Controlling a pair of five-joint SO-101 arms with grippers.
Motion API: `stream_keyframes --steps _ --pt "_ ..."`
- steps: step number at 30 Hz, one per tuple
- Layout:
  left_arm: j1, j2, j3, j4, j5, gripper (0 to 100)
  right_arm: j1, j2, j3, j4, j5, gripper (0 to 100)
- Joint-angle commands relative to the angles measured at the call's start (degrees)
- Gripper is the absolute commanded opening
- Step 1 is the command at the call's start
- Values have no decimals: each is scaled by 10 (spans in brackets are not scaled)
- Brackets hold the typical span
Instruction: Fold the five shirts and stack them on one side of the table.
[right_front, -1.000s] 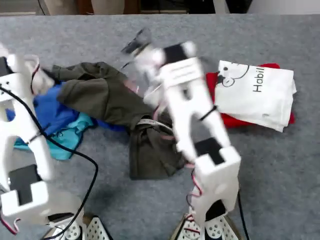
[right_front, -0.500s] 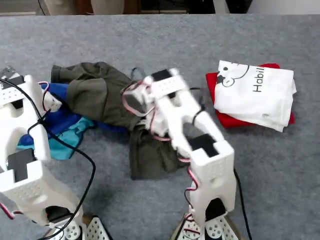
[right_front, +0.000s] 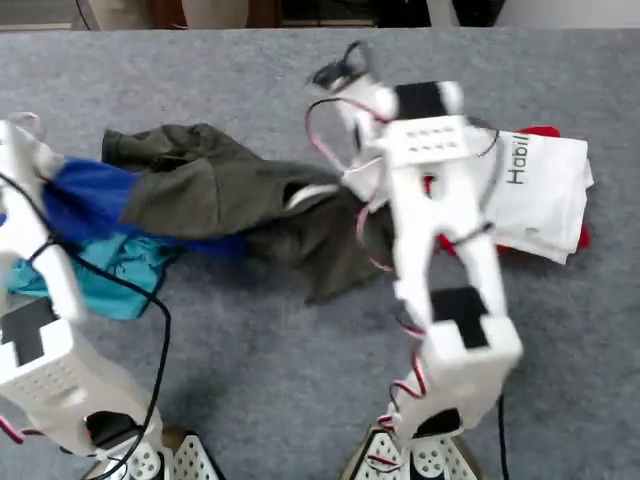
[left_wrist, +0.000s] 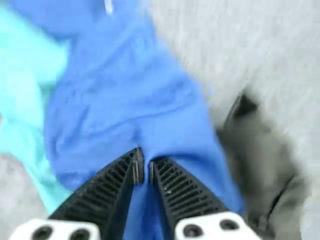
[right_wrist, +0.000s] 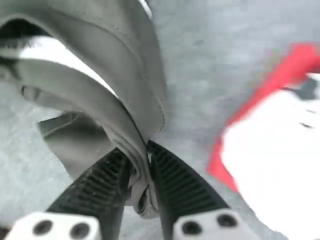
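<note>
An olive shirt lies stretched across the middle of the table in the high view. My right gripper is shut on its edge near the folded stack. In the right wrist view the right gripper pinches a fold of the olive shirt. A blue shirt sticks out from under the olive one at the left, over a teal shirt. My left gripper is shut on the blue shirt, and the left gripper sits at the table's left edge.
A folded white shirt lies on a folded red shirt at the right; both show in the right wrist view as white shirt and red shirt. Bare grey table lies in front of the pile.
The right arm moved a little toward the folded stack, and its gripper shut on the olive shirt. The left arm drew back to the left with the blue shirt.
</note>
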Motion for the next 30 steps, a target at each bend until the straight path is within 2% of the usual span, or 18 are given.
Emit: stream_keyframes --steps 1,7,11,16,22,24,29,30 --pt "-34 -5 -110 -6 -6 19 64 -113 -59 12 -7 2" --pt "-41 -5 -184 -10 -39 19 145 -211 -155 11 -3 2" --pt "-57 -5 -221 -34 -43 19 150 -244 -163 11 -3 2" --pt "-84 -10 -279 -34 -41 19 88 -251 -77 11 -6 2" --pt "-105 -10 -333 -26 -43 19 9 -250 -38 10 -7 2" --pt "-100 -10 -334 -19 -66 19 -14 -250 -26 6 -7 2" --pt "-33 -6 -326 107 -164 23 -42 -251 7 -18 -7 2" --pt "-10 -5 -317 138 -175 51 -44 -249 14 -19 -7 2"
